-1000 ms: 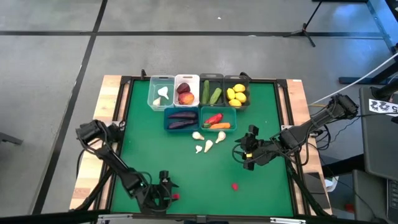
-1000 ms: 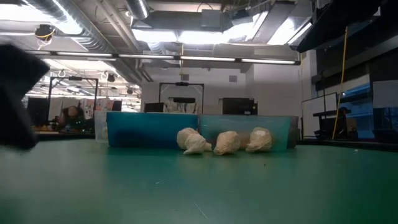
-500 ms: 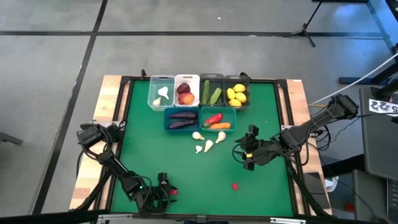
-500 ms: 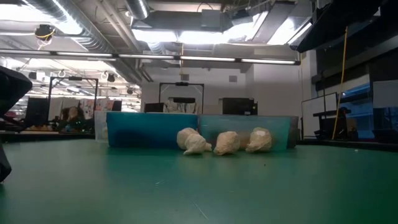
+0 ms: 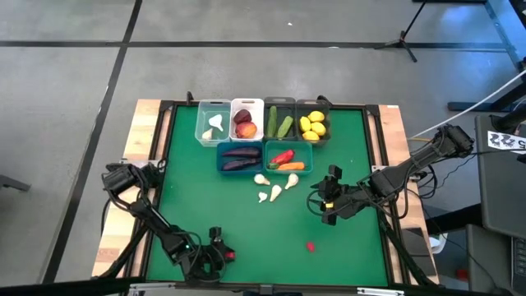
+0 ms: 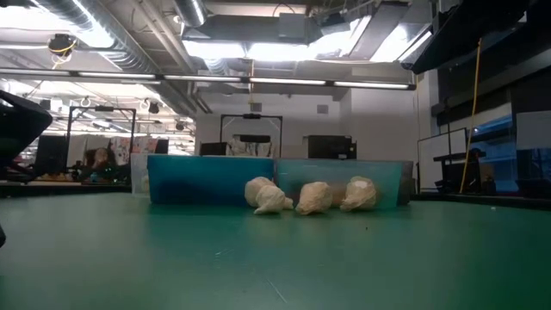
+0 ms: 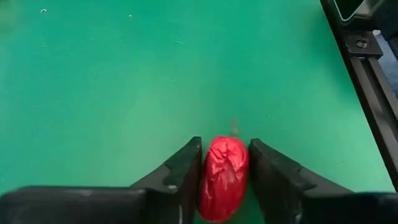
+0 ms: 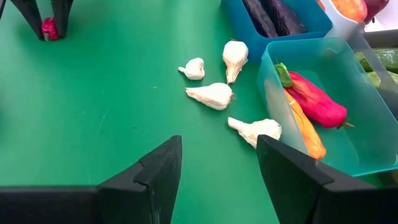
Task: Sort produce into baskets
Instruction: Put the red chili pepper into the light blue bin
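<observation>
A small red fruit [image 7: 222, 177] lies on the green mat near the table's near edge, left of the middle. My left gripper [image 5: 220, 253] stands over it, shut on it; the right wrist view shows the same gripper [image 8: 48, 25] from afar. A second red piece [image 5: 311, 245] lies loose to its right. Several white garlic pieces [image 8: 211, 94] rest on the mat in front of the blue basket [image 5: 240, 156] and the teal basket [image 5: 288, 167]. My right gripper [image 5: 329, 201] hangs open above the mat, right of the garlic, with nothing between its fingers. My left gripper pinches the red fruit's two sides [image 7: 208, 180] between its two fingers. The fingers [image 8: 61, 15] come from above, slanting down toward the mat. The fruit's underside rests on the mat.
At the far side stand a clear basket [image 5: 205, 131] with garlic, a white one [image 5: 246, 104] with peaches, and two dark ones [image 5: 279, 103] with cucumbers and lemons. The blue one holds eggplants; the teal one holds a red pepper and a carrot. Open mat lies between the arms.
My left gripper has sunk toward the mat, down over the red fruit, and in the low view its dark bulk has drawn off to the picture's left edge. My right arm has kept still.
</observation>
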`<action>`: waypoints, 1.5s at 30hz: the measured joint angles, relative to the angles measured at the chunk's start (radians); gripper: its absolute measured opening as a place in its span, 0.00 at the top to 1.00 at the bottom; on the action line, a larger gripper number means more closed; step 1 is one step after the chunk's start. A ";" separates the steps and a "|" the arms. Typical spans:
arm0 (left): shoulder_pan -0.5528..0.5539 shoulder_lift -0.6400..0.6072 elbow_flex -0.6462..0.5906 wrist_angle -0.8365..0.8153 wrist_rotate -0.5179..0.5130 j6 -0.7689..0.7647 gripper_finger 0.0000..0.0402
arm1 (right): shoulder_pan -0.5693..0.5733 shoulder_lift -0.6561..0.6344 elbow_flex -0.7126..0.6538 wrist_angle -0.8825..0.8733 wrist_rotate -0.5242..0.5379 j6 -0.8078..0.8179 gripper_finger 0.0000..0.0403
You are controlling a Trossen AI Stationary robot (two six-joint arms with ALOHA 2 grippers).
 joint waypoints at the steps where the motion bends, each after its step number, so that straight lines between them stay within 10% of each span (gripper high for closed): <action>1: 0.001 0.000 0.000 0.001 0.001 0.000 0.70 | 0.000 0.000 0.000 0.000 0.000 0.000 0.48; 15: 0.106 -0.102 -0.005 -0.018 0.021 0.232 0.80 | 0.000 0.000 0.000 0.000 0.000 -0.001 0.48; 32: 0.572 -0.195 -0.003 0.022 0.029 0.721 0.79 | 0.000 0.000 0.000 -0.003 0.000 -0.008 0.48; 45: 0.919 -0.196 -0.002 0.414 0.350 0.882 0.79 | 0.000 0.000 0.000 -0.006 0.000 -0.008 0.48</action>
